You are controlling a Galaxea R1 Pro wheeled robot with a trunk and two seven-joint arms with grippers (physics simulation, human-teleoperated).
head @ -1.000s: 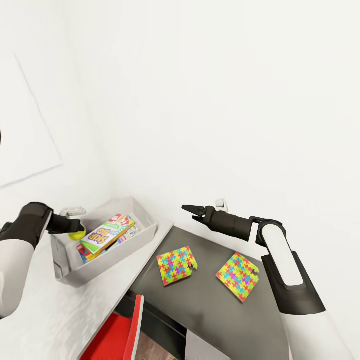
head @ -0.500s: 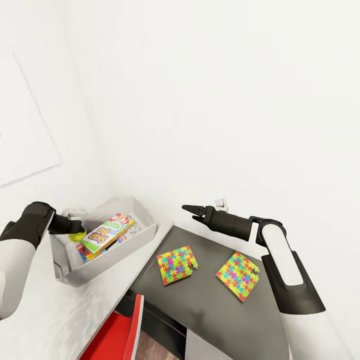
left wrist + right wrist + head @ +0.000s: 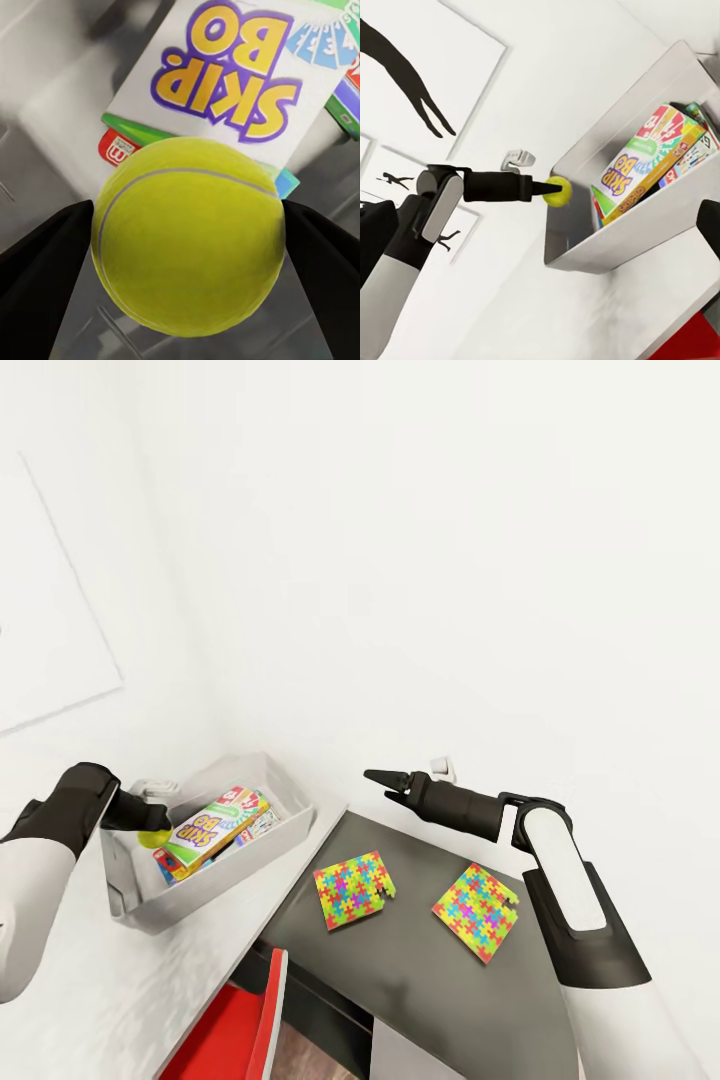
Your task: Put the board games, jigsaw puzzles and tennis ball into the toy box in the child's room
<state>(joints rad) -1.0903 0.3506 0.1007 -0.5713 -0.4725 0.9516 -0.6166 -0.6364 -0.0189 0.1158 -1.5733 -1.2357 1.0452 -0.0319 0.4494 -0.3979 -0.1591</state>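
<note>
So we've got our left claw (image 3: 150,826) clamped on the tennis ball (image 3: 152,837), one black finger on each side of it, holding it just inside the near-left end of the toy box (image 3: 290,838). In the left wrist view the ball (image 3: 187,236) sits right over the SKIP-BO game box (image 3: 225,82), which lies in the bin on top of other colourful game boxes (image 3: 255,832). The bin stands on the light grey part of the table (image 3: 150,980), close to the wall.

Our right claw (image 3: 383,782) hangs in the air above the dark grey part of the desk (image 3: 430,980), fingers apart and holding nothing that we can see. Both jigsaw puzzles are lying flat on that dark top: one (image 3: 353,890) near the bin, the other (image 3: 476,912) further right, beside our right forearm. They're apart from each other and outside the bin.

Something red (image 3: 235,1030) shows below the table edge.
</note>
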